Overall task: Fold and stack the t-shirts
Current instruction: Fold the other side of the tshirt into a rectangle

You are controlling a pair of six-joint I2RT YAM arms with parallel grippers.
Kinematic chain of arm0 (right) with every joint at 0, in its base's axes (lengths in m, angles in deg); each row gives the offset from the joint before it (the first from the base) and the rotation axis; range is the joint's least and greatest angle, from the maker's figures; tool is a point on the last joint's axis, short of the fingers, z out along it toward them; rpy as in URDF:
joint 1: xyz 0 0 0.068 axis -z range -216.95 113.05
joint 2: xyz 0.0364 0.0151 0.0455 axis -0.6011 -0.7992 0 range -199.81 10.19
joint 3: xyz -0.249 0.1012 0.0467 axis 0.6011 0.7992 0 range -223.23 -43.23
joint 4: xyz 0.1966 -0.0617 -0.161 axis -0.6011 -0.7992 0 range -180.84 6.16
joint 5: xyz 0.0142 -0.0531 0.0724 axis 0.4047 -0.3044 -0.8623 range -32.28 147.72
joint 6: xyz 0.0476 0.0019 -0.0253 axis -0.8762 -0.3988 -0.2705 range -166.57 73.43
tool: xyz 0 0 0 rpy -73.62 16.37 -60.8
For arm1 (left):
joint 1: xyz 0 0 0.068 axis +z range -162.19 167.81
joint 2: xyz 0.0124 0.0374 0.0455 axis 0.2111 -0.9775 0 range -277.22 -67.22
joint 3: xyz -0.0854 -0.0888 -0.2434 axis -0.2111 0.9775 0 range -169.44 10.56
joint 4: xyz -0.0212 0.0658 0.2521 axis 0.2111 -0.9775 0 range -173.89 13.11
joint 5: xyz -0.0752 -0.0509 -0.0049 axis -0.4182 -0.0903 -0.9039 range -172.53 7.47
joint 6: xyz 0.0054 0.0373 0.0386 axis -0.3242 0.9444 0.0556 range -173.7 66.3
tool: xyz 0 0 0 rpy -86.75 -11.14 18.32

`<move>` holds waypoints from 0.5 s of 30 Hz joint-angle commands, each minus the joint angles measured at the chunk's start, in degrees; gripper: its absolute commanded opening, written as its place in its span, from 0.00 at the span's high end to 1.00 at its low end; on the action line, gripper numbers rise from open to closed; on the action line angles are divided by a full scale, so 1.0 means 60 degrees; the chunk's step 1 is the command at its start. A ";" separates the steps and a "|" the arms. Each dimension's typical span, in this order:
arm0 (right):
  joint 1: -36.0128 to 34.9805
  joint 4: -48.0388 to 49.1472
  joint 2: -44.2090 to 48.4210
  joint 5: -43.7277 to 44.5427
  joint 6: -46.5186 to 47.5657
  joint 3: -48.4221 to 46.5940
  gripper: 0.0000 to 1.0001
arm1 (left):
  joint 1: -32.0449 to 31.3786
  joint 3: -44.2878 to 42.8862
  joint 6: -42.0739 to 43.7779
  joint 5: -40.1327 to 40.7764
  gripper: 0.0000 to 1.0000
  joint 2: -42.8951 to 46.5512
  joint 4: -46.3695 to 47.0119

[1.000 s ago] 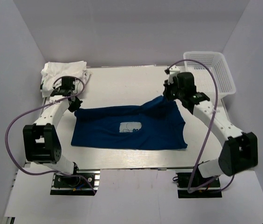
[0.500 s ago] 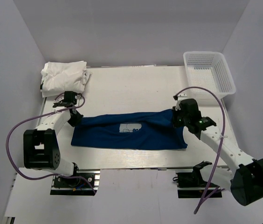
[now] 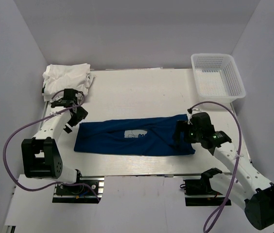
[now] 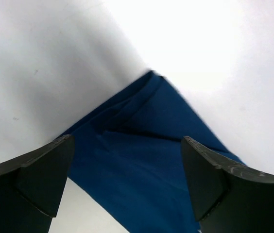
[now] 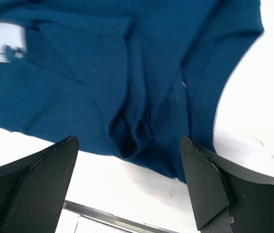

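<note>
The navy t-shirt lies on the table as a long band folded lengthwise, its small white print facing up. My left gripper hovers open over the shirt's left end; in the left wrist view blue cloth lies flat below the spread fingers, none of it pinched. At the shirt's right end my right gripper is open as well. The right wrist view shows a small pucker in the cloth under it. White t-shirts are piled at the back left.
A white mesh basket stands at the back right corner. The table's near metal edge runs just below the shirt's front hem. Grey walls enclose the table on three sides.
Both grippers carried the shirt's far edge toward the near side, folding it into a narrower band, then opened and let go. The right arm swung from the back toward the front.
</note>
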 commanded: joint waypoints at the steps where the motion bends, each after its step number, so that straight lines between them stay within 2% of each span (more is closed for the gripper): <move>1: -0.0008 0.0943 -0.0505 -0.1044 0.0771 -0.0767 0.10 | 0.0053 -0.0438 0.0250 -0.0431 0.00 0.0854 -0.0062; 6: -0.0096 0.2452 -0.2347 -0.1664 0.1097 -0.0987 0.10 | 0.0053 0.0235 0.0910 -0.1941 0.00 0.1089 0.1272; 11: -0.0140 0.3435 -0.4034 -0.1517 0.1316 -0.1427 0.10 | 0.0053 0.0206 0.1102 -0.2120 0.00 0.0139 0.1084; 15: -0.0155 0.3905 -0.5077 -0.1648 0.1405 -0.1778 0.10 | -0.0050 0.0206 0.1102 -0.1915 0.00 -0.0039 0.0966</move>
